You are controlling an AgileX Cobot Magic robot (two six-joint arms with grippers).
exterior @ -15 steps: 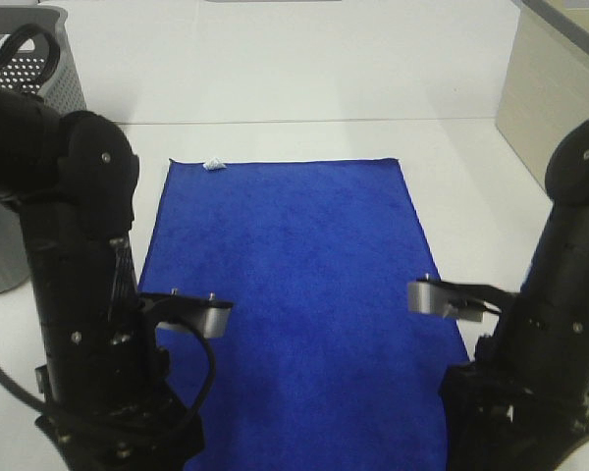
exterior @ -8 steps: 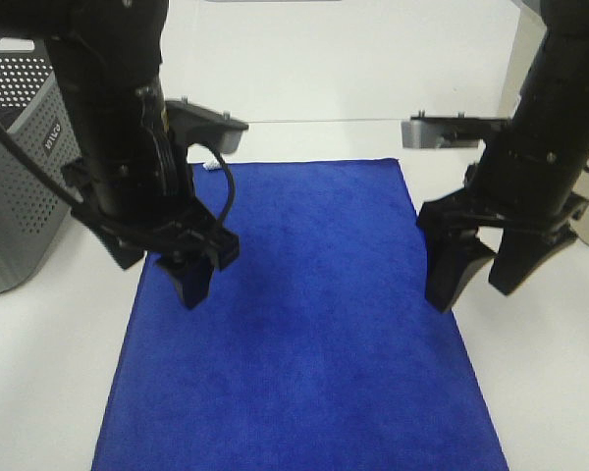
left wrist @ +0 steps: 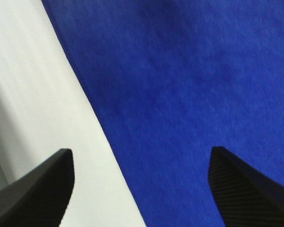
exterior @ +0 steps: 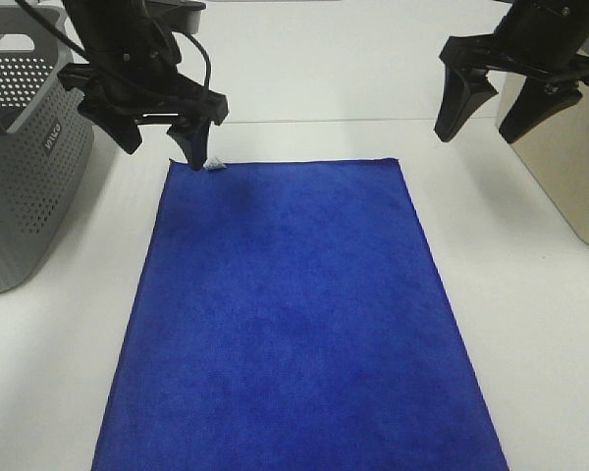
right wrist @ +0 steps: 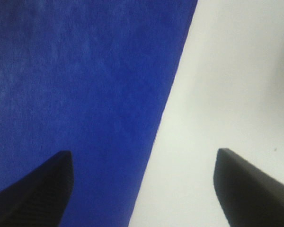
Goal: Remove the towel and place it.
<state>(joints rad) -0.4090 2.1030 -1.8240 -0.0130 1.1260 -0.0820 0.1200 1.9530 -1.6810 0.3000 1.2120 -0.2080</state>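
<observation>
The royal-blue towel (exterior: 294, 314) lies spread flat on the white table, its small white tag (exterior: 214, 164) at the far left corner. My left gripper (exterior: 160, 147) is open and empty above that far left corner, one fingertip near the tag. My right gripper (exterior: 484, 120) is open and empty, raised beyond the towel's far right corner. The left wrist view shows the towel's edge (left wrist: 189, 94) between open fingers (left wrist: 38, 189). The right wrist view shows the towel's other edge (right wrist: 85, 94) between open fingers (right wrist: 251, 184).
A grey perforated basket (exterior: 20, 167) stands at the left, beside the towel. A beige box (exterior: 560, 147) stands at the far right. White table (exterior: 530, 324) lies bare to the right of the towel.
Both arms have lifted and swung away from the camera to the towel's far end. The towel lies flat as before.
</observation>
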